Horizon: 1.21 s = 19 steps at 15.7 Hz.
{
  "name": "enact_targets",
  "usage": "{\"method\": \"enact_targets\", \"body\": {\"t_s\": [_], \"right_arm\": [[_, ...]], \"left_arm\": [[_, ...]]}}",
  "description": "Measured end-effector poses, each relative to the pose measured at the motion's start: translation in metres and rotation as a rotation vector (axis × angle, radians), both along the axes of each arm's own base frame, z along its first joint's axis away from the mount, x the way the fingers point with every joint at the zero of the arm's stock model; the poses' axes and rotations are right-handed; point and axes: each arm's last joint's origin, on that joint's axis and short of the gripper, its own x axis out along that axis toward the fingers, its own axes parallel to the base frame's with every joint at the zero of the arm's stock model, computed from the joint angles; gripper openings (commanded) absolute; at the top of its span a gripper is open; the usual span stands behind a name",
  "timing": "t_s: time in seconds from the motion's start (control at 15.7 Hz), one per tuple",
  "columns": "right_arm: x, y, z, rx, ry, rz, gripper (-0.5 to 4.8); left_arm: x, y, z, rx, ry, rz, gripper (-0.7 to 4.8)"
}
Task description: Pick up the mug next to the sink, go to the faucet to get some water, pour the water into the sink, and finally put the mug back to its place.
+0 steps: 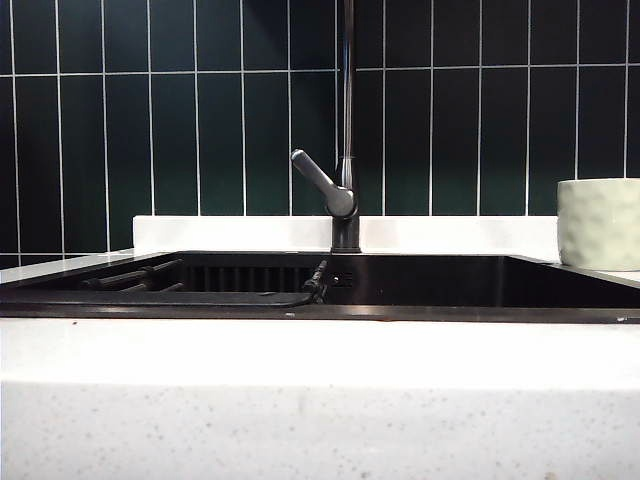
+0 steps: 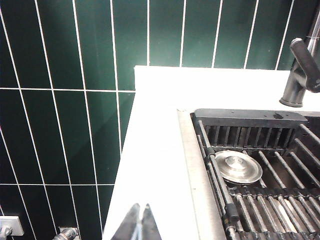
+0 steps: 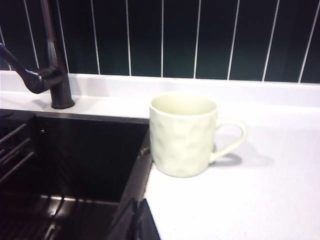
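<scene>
Mug and faucet cropped by the exterior view's edges

Open counter around the upright mug, handle side free, mug just beside the sink rim, faucet rising mid-back of the basin, rack bars covering its left floor, closed left gripper and right gripper held back at the near edge.

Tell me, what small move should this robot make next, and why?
Probably open the right gripper and ease it toward the mug. The mug stands upright and untouched on the counter beside the sink, handle pointing away from it. Both grippers are shut and empty; the left gripper hangs over the counter left of the sink.
</scene>
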Motion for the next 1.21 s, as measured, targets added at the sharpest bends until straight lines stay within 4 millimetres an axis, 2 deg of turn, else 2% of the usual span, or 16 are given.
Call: {"method": "enact_targets", "body": {"t_s": [0.13, 0.32, 0.45, 0.57, 0.64, 0.7, 0.83, 0.95, 1.08, 1.21], "right_arm": [[0.0, -0.002, 0.001, 0.075, 0.003, -0.067, -0.02], [-0.011, -0.004, 0.036, 0.146, -0.05, -0.123, -0.02], [-0.018, -0.004, 0.069, 0.15, -0.047, -0.125, -0.01], [-0.015, -0.004, 0.089, 0.147, -0.034, -0.127, -0.01], [-0.007, -0.004, 0.102, 0.129, -0.004, -0.131, -0.01], [-0.002, -0.004, 0.106, 0.124, 0.017, -0.139, -0.01], [0.013, -0.006, 0.116, 0.114, 0.105, -0.205, -0.01], [0.024, -0.009, 0.123, 0.103, 0.176, -0.245, -0.01], [0.045, -0.015, 0.12, 0.087, 0.291, -0.24, 0.0], [0.045, -0.013, 0.121, 0.091, 0.298, -0.178, 0.32]], "left_arm": [[-0.002, 0.0, 0.004, 0.0, 0.04, 0.0, -0.05], [-0.009, -0.001, 0.029, -0.015, 0.01, -0.021, -0.05], [-0.013, -0.001, 0.074, -0.016, -0.066, -0.024, -0.05], [-0.001, -0.001, 0.095, -0.014, -0.059, -0.05, -0.05], [0.015, -0.003, 0.113, -0.011, -0.026, -0.114, -0.05], [0.025, -0.004, 0.125, -0.009, -0.017, -0.148, -0.05], [0.039, -0.006, 0.135, -0.01, 0.011, -0.186, -0.05], [0.049, -0.007, 0.137, -0.01, 0.012, -0.196, -0.05], [0.062, -0.007, 0.132, -0.012, 0.039, -0.213, 0.08], [0.074, -0.009, 0.124, -0.015, 0.082, -0.277, 0.31]]}}
